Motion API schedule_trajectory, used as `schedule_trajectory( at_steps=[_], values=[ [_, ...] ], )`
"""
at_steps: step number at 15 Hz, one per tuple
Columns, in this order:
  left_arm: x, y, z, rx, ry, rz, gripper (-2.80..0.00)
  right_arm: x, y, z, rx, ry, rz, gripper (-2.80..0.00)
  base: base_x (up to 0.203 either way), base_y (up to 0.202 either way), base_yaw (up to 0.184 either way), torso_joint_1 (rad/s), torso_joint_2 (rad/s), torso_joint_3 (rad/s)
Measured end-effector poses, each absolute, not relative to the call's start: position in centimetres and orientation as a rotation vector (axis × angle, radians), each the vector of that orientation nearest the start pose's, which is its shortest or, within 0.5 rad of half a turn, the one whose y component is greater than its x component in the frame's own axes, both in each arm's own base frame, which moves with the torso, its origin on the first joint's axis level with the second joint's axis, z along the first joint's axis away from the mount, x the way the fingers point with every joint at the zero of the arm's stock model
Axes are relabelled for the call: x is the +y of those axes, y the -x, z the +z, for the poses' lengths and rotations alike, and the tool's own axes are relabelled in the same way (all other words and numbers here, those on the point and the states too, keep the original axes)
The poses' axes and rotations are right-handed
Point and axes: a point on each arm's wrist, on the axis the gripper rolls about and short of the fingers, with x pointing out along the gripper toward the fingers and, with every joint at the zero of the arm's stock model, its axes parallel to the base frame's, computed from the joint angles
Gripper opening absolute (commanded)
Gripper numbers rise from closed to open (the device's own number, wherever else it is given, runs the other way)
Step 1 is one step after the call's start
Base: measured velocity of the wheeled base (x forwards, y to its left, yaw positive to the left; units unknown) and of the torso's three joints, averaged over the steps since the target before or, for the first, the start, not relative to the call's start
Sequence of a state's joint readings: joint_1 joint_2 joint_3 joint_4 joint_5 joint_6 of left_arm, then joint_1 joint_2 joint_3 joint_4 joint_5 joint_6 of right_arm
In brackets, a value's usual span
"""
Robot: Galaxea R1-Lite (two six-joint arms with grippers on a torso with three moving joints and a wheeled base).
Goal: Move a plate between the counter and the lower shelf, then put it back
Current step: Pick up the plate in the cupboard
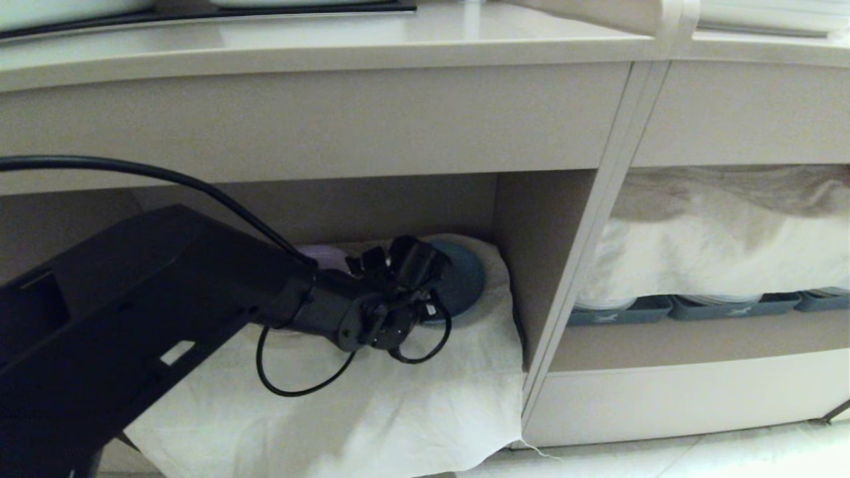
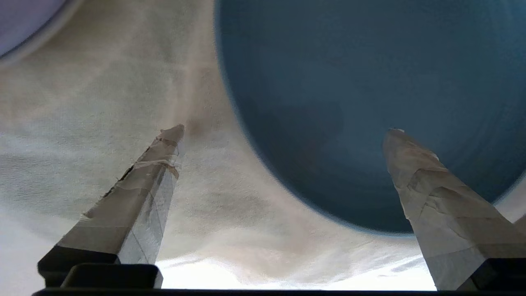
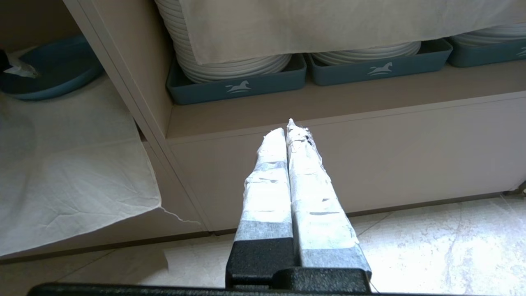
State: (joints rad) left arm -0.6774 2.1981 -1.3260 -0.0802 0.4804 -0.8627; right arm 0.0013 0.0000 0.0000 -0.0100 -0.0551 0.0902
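Observation:
The light-blue plate (image 1: 466,281) (image 2: 361,102) (image 3: 53,72) lies on the rumpled white cloth of the lower shelf (image 1: 372,392), near the compartment's right wall. My left gripper (image 1: 406,264) (image 2: 286,129) reaches into the shelf and stands open and empty. It straddles the plate's near rim: one taped finger (image 2: 427,185) is over the plate, the other (image 2: 152,172) over the cloth. The counter (image 1: 332,46) runs above. My right gripper (image 3: 287,128) is shut and empty, parked low before the cabinet front.
A pale purple plate (image 1: 325,255) (image 2: 16,24) sits left of the blue one. A vertical divider (image 1: 531,252) bounds the shelf on the right. Beyond it, white plates in grey-blue trays (image 1: 664,309) (image 3: 238,86) lie under a cloth (image 1: 717,245).

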Motion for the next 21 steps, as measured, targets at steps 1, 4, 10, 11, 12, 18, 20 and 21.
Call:
schedule_trajectory(
  at_steps=[1, 4, 10, 11, 12, 18, 20, 21],
  values=[
    [-25.33, -33.26, 8.70, 0.677, 0.401, 0.109, 0.00, -0.13, 2.28, 7.65, -0.012, -0.090, -0.053, -2.80, 0.000, 0.000, 0.000, 0.000, 0.00, 0.000],
    [-25.34, -33.44, 8.55, 0.676, 0.403, 0.115, 0.00, -0.13, 2.28, 7.65, -0.013, -0.090, -0.053, -2.80, 0.000, 0.000, 0.000, 0.000, 0.00, 0.000],
    [-25.43, -33.58, 8.20, 0.674, 0.398, 0.126, -2.80, -0.13, 2.28, 7.65, -0.012, -0.091, -0.053, -2.80, 0.000, 0.000, 0.000, 0.000, 0.00, 0.000],
    [-25.45, -33.60, 8.20, 0.674, 0.399, 0.126, -2.80, -0.13, 2.28, 7.65, -0.012, -0.091, -0.053, -2.80, 0.000, 0.000, 0.000, 0.000, 0.00, 0.000],
    [-25.47, -33.63, 8.20, 0.673, 0.400, 0.125, -2.80, -0.13, 2.28, 7.65, -0.013, -0.091, -0.053, -2.80, 0.000, 0.000, 0.000, 0.000, 0.00, 0.000],
    [-25.55, -33.71, 8.13, 0.672, 0.397, 0.125, -2.80, -0.13, 2.28, 7.66, -0.013, -0.090, -0.053, -2.80, 0.000, 0.000, 0.000, 0.000, 0.00, 0.000],
    [-25.53, -33.72, 8.15, 0.672, 0.397, 0.125, -2.80, -0.13, 2.28, 7.65, -0.013, -0.090, -0.053, -2.80, 0.000, 0.000, 0.000, 0.000, 0.00, 0.000],
    [-25.53, -33.71, 8.15, 0.673, 0.396, 0.126, -2.80, -0.13, 2.28, 7.65, -0.012, -0.090, -0.053, -2.80, 0.000, 0.000, 0.000, 0.000, 0.00, 0.000]
  ],
)
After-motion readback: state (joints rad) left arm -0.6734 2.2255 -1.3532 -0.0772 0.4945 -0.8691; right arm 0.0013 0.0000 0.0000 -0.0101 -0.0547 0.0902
